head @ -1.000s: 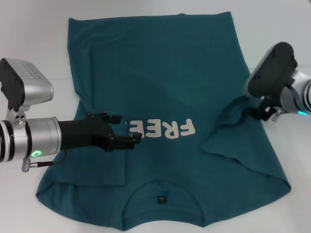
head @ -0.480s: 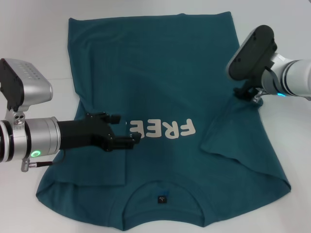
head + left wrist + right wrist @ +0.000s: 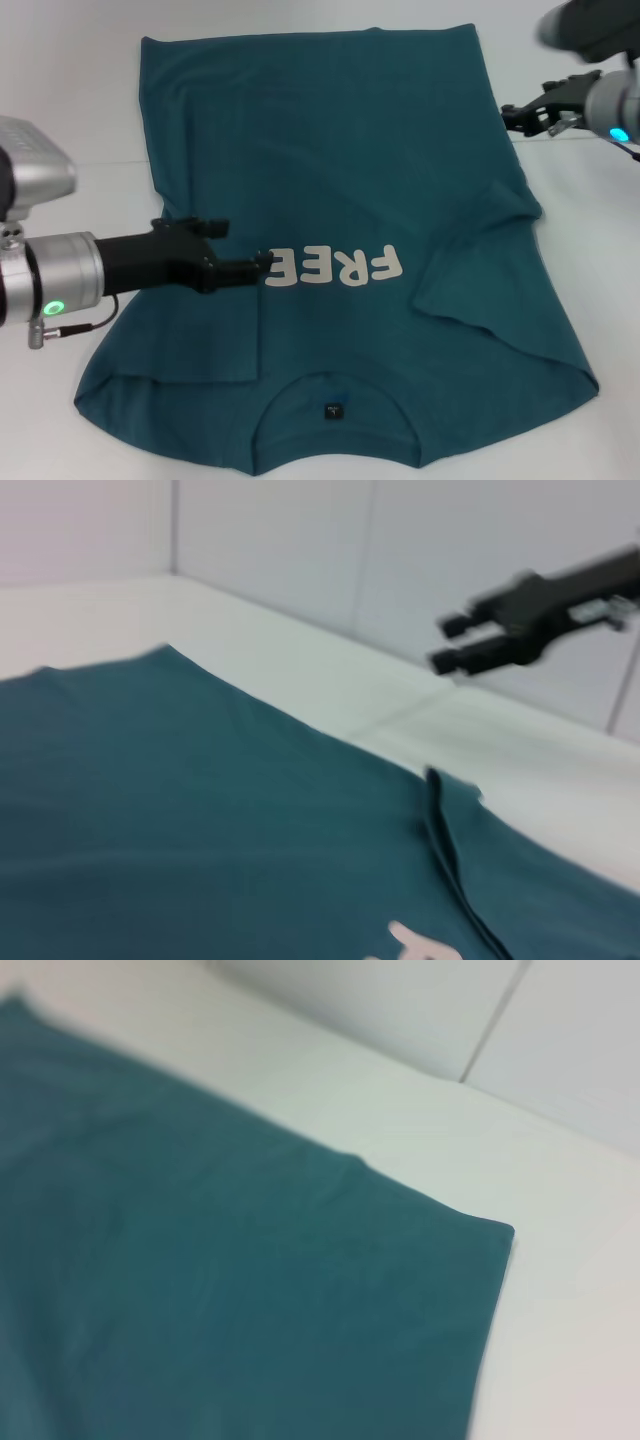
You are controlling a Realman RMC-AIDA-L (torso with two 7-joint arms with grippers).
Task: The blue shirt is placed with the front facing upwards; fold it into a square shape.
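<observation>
On the white table [image 3: 80,80] the blue shirt [image 3: 340,180] lies flat, both sleeves folded inward. The left gripper [image 3: 262,263] is over its left part beside the lettering, fingers apart. The right gripper [image 3: 512,112] hangs at the far right, fingers apart, holding nothing.

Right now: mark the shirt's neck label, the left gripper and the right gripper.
neck label [image 3: 332,410], head view, centre of the dark tag.
left gripper [image 3: 262,262], head view, between fingertips.
right gripper [image 3: 510,112], head view, between fingertips.

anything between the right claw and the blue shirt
No: in the head view the right claw's tip reaches the edge of the dark teal-blue cotton T-shirt.
</observation>
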